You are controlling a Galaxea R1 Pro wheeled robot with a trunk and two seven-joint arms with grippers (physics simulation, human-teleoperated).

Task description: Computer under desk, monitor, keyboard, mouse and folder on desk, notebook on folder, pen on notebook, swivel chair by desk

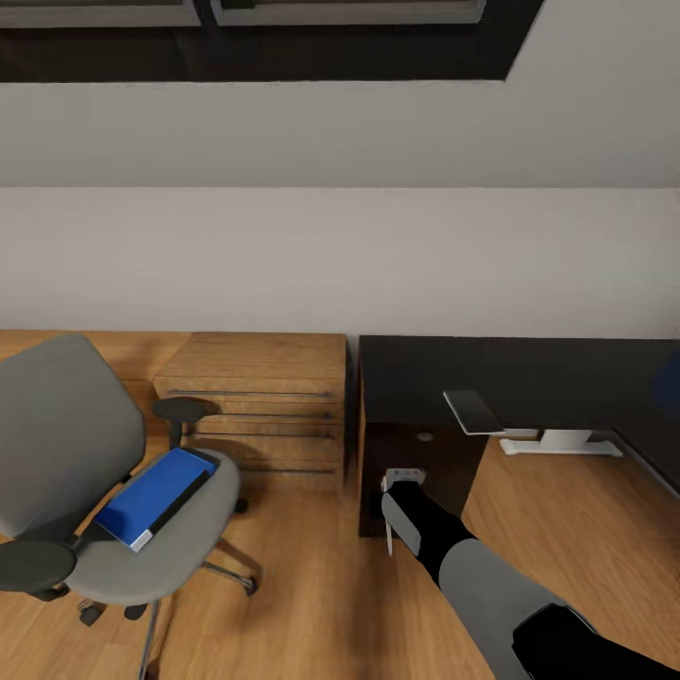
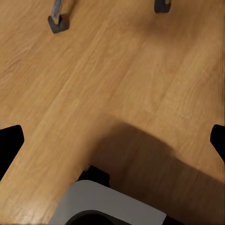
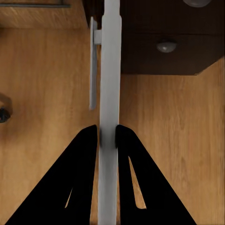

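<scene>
Oak-toned planks are covering the floor across all three views. The head view is showing the swivel chair, its grey padded seat carrying the flat blue folder, beside low oak drawers. The glossy black desk is standing to their right, with a flat grey rectangle lying at its front edge and the white foot bar showing below.

The right gripper is reaching towards the desk's near left corner. Its wrist view is showing the right gripper more closely, black triangular fingers clamping a thin silver-grey slab seen edge-on; which item it is I cannot tell.

The left gripper is hanging over bare floor, fingertips spread wide apart, near two dark chair castors.
</scene>
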